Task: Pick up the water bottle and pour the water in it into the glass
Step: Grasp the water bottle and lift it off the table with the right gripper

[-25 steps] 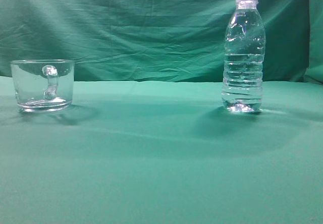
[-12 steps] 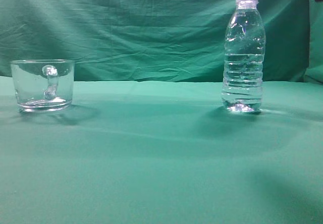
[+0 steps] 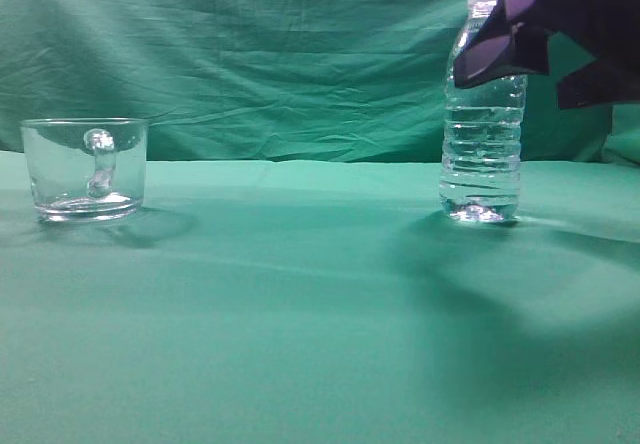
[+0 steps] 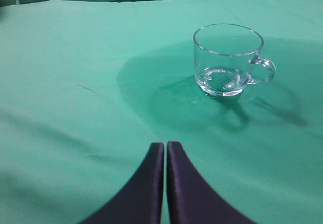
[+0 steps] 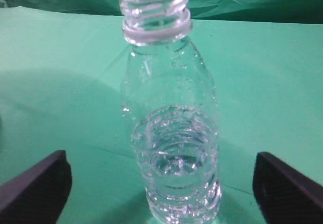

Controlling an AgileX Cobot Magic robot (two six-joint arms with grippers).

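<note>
Your water bottle [image 3: 482, 154] stands upright and uncapped on the green worktop [image 3: 300, 294], well apart from the glass [image 3: 84, 168], which sits upright with its handle toward the exterior camera. Water [image 5: 174, 171] fills the bottle's ribbed lower body. Your right hand [image 3: 540, 39] is at the bottle's shoulder, fingers [image 5: 35, 186] spread wide on either side, not touching it. Your left hand [image 4: 165, 183] has its fingers pressed together, near the glass
</note>
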